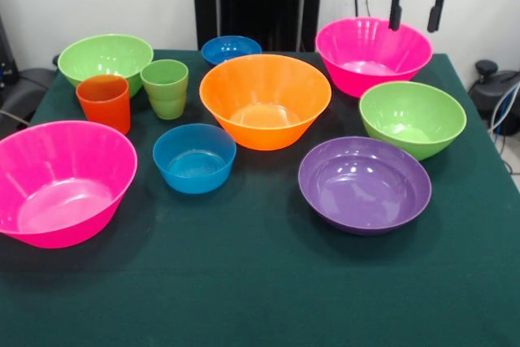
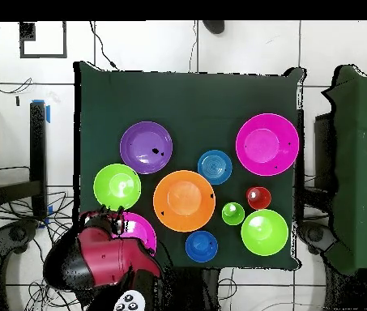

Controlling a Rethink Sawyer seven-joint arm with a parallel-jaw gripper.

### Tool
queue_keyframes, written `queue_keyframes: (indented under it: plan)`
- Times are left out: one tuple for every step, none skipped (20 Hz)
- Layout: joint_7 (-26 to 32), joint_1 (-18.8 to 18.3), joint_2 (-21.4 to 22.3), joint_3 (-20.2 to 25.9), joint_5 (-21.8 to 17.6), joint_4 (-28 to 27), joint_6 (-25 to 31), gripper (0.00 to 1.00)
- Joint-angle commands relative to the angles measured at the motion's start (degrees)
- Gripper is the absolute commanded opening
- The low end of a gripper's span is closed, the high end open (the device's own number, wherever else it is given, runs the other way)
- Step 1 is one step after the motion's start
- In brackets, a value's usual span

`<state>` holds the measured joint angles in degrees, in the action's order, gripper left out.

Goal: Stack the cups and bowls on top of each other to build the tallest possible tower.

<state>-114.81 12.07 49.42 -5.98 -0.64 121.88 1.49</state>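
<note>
— Green cloth is covering the table (image 1: 260, 298), right? Where is the claw (image 1: 416, 12) hanging?

— Above the far pink bowl (image 1: 373, 54), its fingers standing apart, gripping nothing.

— And outward from that pink bowl?

— A green bowl (image 1: 413, 118) is sitting just beside it, the purple bowl (image 1: 364, 184) nearer the camera, the orange bowl (image 1: 265, 100) toward the middle. Left of the orange bowl, the orange-red cup (image 1: 104, 101) and green cup (image 1: 165, 88) are standing side by side. Nothing is stacked.

Glossy plastic bowls (image 1: 265, 100) on matt green cloth (image 1: 260, 282).
</note>
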Motion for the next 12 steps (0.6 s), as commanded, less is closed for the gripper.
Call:
queue_keyframes:
  plan:
    - [-11.08, -1.24, -5.02, 5.97, -0.63, 4.40, -5.90, 1.00]
    - [-11.05, -1.31, -5.40, 6.11, -0.65, 4.22, -6.53, 1.00]
    - [-11.03, -1.33, -5.89, 6.09, -0.69, 3.96, -7.29, 1.00]
    - [-10.93, -1.29, -6.18, 6.02, -0.64, 3.79, -7.64, 1.00]
    - [-10.85, -1.20, -6.49, 5.83, -0.61, 3.62, -8.02, 1.00]
    - [-10.76, -1.11, -6.79, 5.64, -0.59, 3.45, -8.40, 1.00]
    - [-10.74, -1.03, -7.09, 5.51, -0.52, 3.39, -8.74, 1.00]
    - [-10.69, -0.99, -7.22, 5.45, -0.49, 3.39, -8.98, 1.00]
    - [-10.82, -0.89, -7.50, 5.41, -0.44, 3.43, -9.47, 1.00]
    - [-10.89, -0.86, -7.65, 5.43, -0.37, 3.46, -9.75, 1.00]
    - [-11.04, -0.77, -7.87, 5.46, -0.28, 3.49, -10.13, 1.00]
    - [-11.20, -0.68, -8.08, 5.48, -0.19, 3.53, -10.51, 1.00]
